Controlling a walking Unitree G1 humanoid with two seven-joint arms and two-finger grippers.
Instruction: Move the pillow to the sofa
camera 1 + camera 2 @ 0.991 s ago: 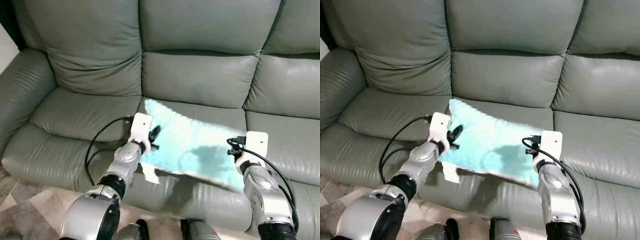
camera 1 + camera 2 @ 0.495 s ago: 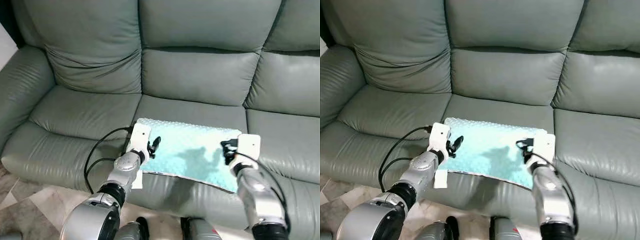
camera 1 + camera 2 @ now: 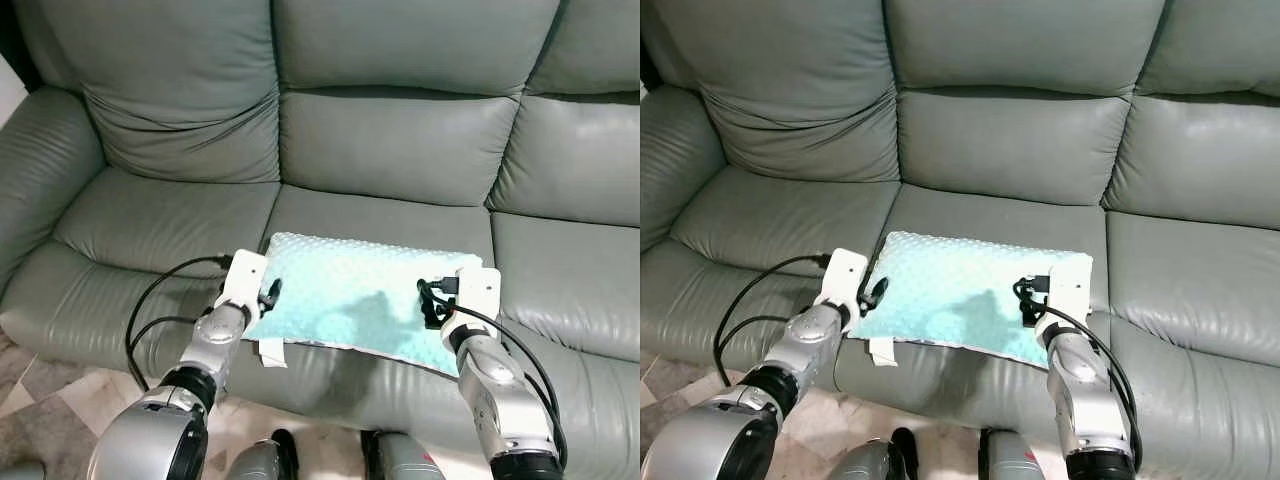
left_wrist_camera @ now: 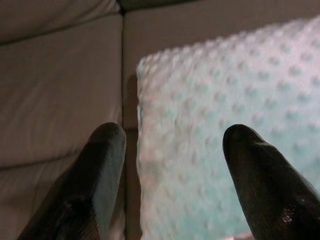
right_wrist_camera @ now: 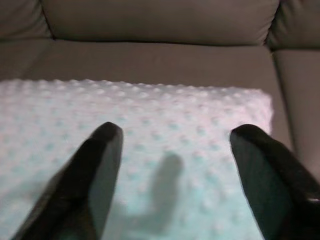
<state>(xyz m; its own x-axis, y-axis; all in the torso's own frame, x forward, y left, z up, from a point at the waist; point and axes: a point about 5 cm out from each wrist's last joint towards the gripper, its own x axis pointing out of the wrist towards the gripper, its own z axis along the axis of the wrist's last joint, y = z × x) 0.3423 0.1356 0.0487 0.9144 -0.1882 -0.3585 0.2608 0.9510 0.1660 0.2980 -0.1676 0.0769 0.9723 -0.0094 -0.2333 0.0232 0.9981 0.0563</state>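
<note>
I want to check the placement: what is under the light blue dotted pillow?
The light blue dotted pillow lies flat on the middle seat cushion of the grey-green leather sofa. A white tag hangs over the front edge. The seat part under it is covered.

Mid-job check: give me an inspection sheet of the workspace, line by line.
Surface: grey-green leather sofa, middle seat in use.
Job's things: mint dotted pillow lies flat on the middle seat, its white tag hanging over the front edge.
Clutter: nothing seen.
Grippers: left gripper open at the pillow's left end; right gripper open over its right end; neither grips it.
Cables: black cables loop from both wrists.
Surroundings: pale tiled floor below.
</note>
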